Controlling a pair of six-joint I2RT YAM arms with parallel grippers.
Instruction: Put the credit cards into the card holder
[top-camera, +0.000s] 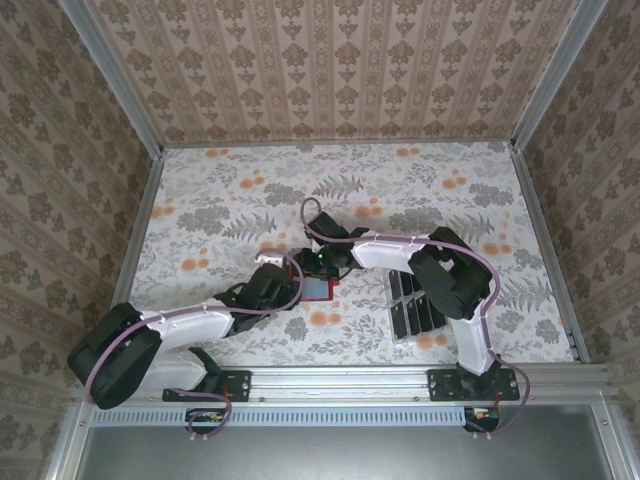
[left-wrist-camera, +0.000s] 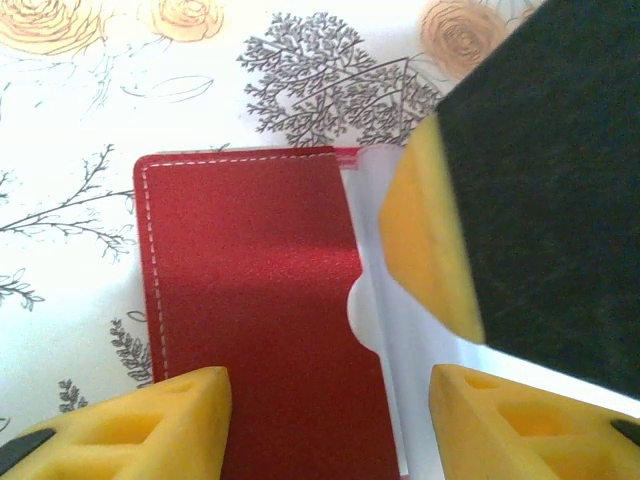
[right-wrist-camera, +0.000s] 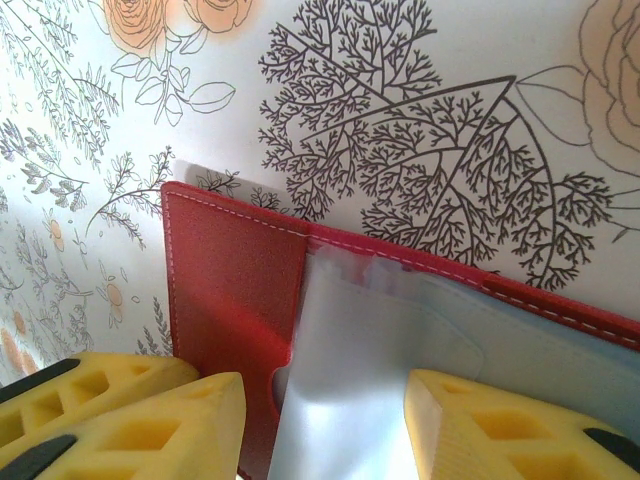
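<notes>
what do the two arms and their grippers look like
The left arm and right arm have white link shells, bulky black joints and a lilac cable looping along each. The left gripper and right gripper carry chunky yellow fingers with angular cut-outs and black inserts.

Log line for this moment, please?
phase: both at card holder | left pincer: partly closed over it | right pincer: over it, grip unclear | credit cards: in clear tray

White arm shells, blk joints, purple cables, yellow claw pads.
</notes>
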